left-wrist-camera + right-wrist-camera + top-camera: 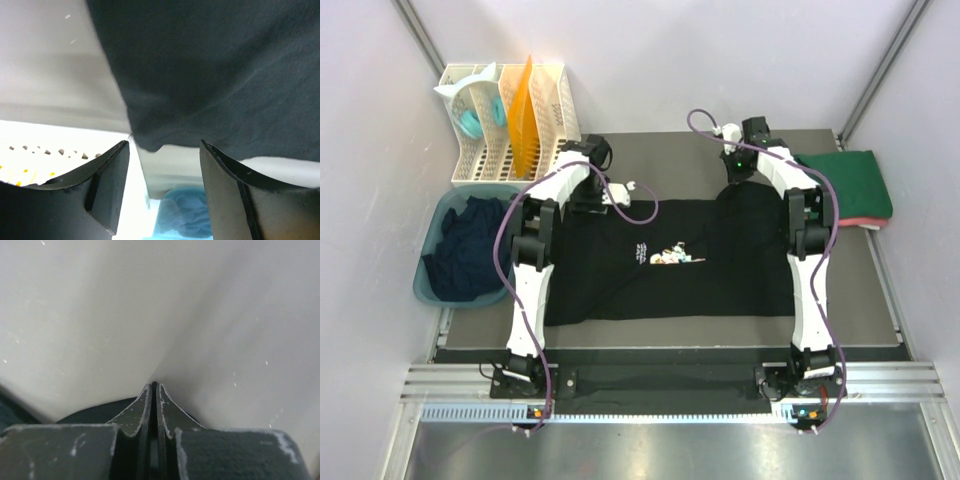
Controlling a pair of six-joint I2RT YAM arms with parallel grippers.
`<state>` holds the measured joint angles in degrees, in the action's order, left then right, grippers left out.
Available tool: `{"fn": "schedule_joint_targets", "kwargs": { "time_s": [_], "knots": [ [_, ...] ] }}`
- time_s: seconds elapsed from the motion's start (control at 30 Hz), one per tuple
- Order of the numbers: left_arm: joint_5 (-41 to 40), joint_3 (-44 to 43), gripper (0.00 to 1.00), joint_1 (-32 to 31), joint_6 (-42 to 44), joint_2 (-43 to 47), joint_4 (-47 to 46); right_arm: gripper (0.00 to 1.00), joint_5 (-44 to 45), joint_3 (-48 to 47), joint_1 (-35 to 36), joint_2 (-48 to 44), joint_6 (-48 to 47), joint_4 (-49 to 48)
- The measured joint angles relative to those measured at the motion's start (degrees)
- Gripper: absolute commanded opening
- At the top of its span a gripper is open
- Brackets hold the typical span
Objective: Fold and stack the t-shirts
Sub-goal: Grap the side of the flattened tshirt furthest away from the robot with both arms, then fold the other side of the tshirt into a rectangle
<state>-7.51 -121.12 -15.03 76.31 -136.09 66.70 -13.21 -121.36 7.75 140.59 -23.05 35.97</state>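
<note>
A black t-shirt (660,255) with a small white-and-coloured chest print lies spread flat across the table. My left gripper (620,190) is at its far left corner. In the left wrist view the gripper (162,145) is open, and the shirt's dark edge (210,75) hangs just beyond the fingertips, ungripped. My right gripper (732,178) is at the shirt's far right corner, where the cloth rises to it. In the right wrist view its gripper (154,385) is shut with a thin dark strip between the fingers, and black cloth (100,412) shows below them.
A folded dark green t-shirt (845,175) lies on a pinkish-red one (865,215) at the far right. A teal-blue tub (432,275) holding navy shirts (470,250) stands at the left. Behind it is a white slotted rack (555,115). Walls enclose the table.
</note>
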Motion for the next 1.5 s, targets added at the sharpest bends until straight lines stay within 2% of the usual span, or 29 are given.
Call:
{"fn": "schedule_joint_targets", "kwargs": {
  "time_s": [0.33,0.77,0.93,0.97,1.03,1.07,1.2,1.23,1.27,1.5],
  "knots": [
    [1.5,3.1,0.62,0.0,-0.2,0.0,-2.0,0.00,10.2,8.5,0.1,-5.7,-3.1,-1.8],
    [2.3,6.5,0.61,0.5,-0.2,1.3,-5.1,0.00,15.8,9.3,0.4,-12.2,-6.3,-2.4],
    [2.8,3.8,0.50,1.4,0.2,0.0,-4.9,0.00,16.5,10.4,0.5,-13.9,-6.9,-2.8],
    [2.8,3.2,0.40,1.6,0.2,-0.4,-4.9,0.00,16.5,10.4,0.5,-14.0,-7.0,-3.0],
    [3.2,1.9,0.35,2.0,0.4,-1.1,-5.2,0.00,16.7,10.8,0.7,-14.1,-7.0,-3.3],
    [3.3,1.4,0.23,2.2,0.5,-1.4,-5.4,0.00,16.7,11.0,0.8,-14.1,-7.0,-3.4],
    [3.4,0.7,0.15,2.4,0.7,-2.1,-5.4,0.00,17.1,11.6,1.1,-14.1,-7.0,-3.5],
    [3.4,0.7,0.10,2.4,0.7,-2.1,-5.4,0.00,17.2,11.9,1.2,-14.2,-7.0,-3.6],
    [3.3,0.7,0.00,2.4,0.7,-2.1,-5.4,0.00,17.3,11.9,1.2,-14.2,-7.1,-3.5],
    [3.1,0.7,0.00,2.3,0.3,-2.2,-5.5,0.00,18.0,12.3,1.2,-14.8,-7.8,-3.4]
  ]
}}
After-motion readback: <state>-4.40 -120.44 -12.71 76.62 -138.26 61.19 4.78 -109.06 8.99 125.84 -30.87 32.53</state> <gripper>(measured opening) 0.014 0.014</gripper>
